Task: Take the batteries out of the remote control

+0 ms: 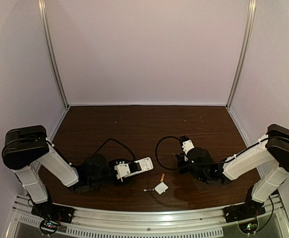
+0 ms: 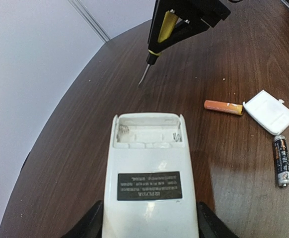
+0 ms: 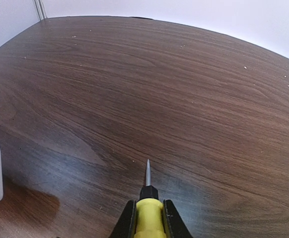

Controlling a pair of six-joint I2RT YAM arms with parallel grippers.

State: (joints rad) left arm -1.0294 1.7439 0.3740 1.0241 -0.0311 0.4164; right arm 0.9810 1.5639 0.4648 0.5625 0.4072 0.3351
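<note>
The remote control (image 1: 139, 166) is held back-up above the table (image 1: 134, 124), left of centre in the near half, its dark label patch facing up. The left gripper (image 2: 149, 224) clamps the remote control by its long edges, one finger pressed against each side. The battery compartment (image 2: 147, 135) at the handset's right-hand end is uncovered – both cells are out and only the contacts show inside. The orange battery (image 2: 224, 106) lies flat on the table to the right of the remote control and slightly nearer, apart from it. The white cover (image 2: 269, 111) rests just beside the orange battery on its near side. The dark battery (image 2: 282, 161) lies near the white cover, to its left, clear of the handset. The right gripper (image 3: 148, 214) is right of centre, its fingers (image 3: 128, 218) closed on the yellow handle of a screwdriver (image 3: 148, 220) – the blade points left toward the open compartment, well short of it.
</note>
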